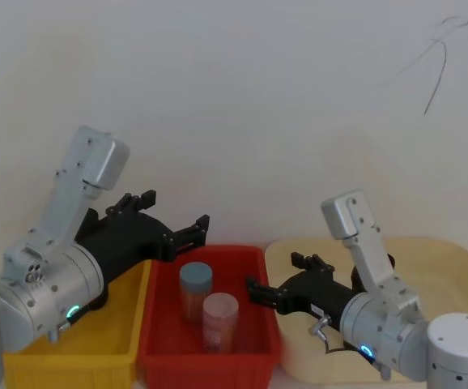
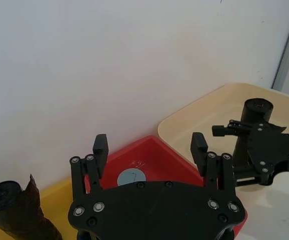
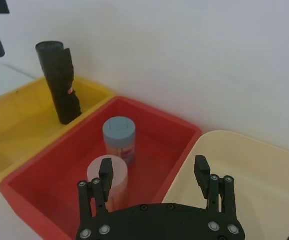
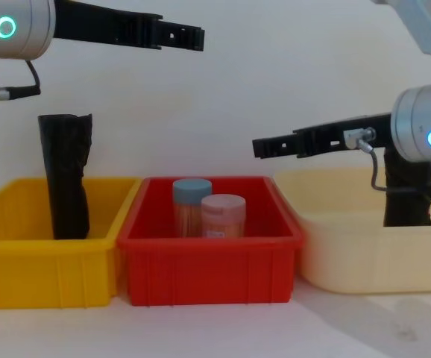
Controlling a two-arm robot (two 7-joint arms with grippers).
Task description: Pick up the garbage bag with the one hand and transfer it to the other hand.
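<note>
Garbage bag (image 4: pixel 408 198): upright in beige tray (image 4: pixel 350 257), close by right gripper (image 1: pixel 276 272), fingers spread wide, empty; left gripper (image 1: pixel 175 212) likewise wide, empty, raised above yellow bin (image 1: pixel 64 369) and red bin (image 1: pixel 202 369).

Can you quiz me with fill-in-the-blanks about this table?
The blue-lidded jar and pink-lidded jar share the ___ bin.
The flapped black roll stands in the ___ bin.
The garbage bag stands in the cream tray, near the ___ gripper.
The left gripper and right gripper both have jaws ___.
Missing: red, yellow, right, open.
</note>
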